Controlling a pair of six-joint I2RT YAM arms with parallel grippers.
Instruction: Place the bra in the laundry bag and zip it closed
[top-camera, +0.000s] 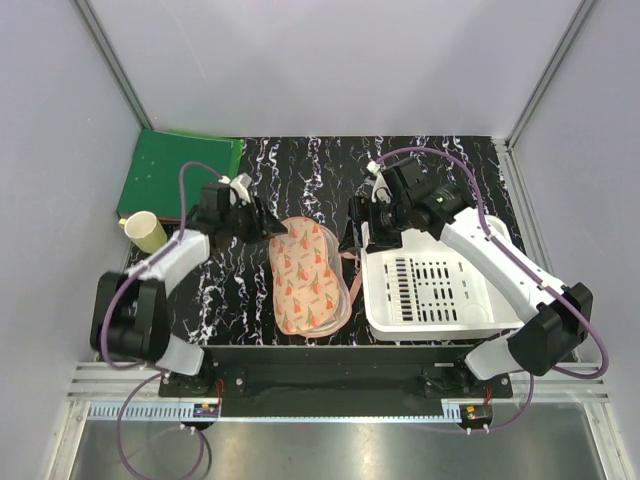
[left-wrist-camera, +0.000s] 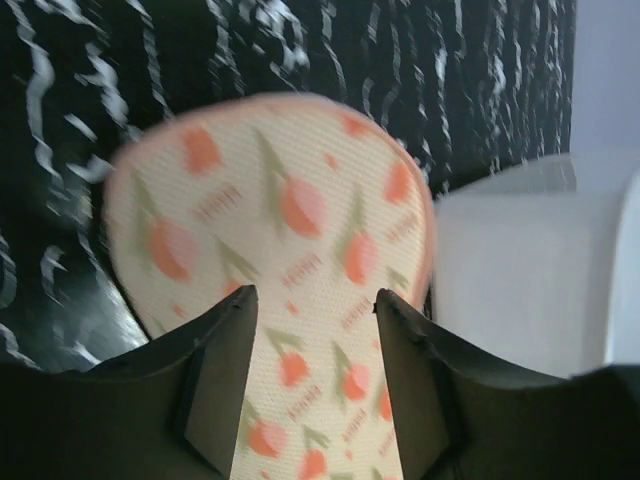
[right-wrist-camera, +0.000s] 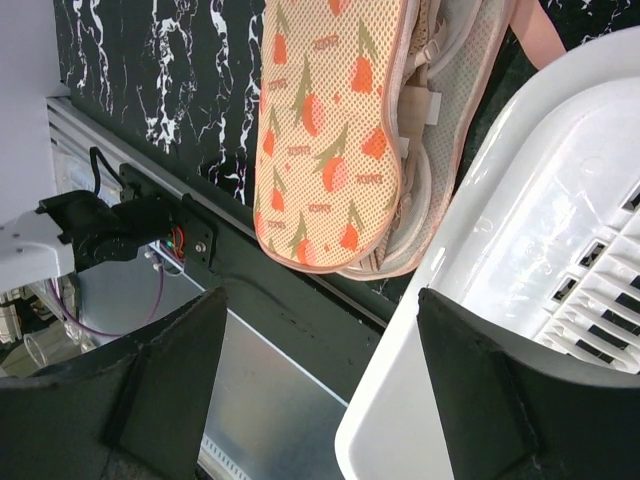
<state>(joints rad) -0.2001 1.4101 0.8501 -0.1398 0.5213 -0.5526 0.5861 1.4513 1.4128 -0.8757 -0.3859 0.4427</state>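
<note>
Loosely shut, the laundry bag (top-camera: 308, 270) gapes, so zipping may snag the bra (right-wrist-camera: 432, 45); left fingers (left-wrist-camera: 215, 370) and right fingers (right-wrist-camera: 160, 370) hang open, empty.

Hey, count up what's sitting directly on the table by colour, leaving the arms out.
Peach: 1, the laundry bag
White: 1, the basket
Yellow: 1, the cup
Green: 1, the flat board
Total: 4
</note>
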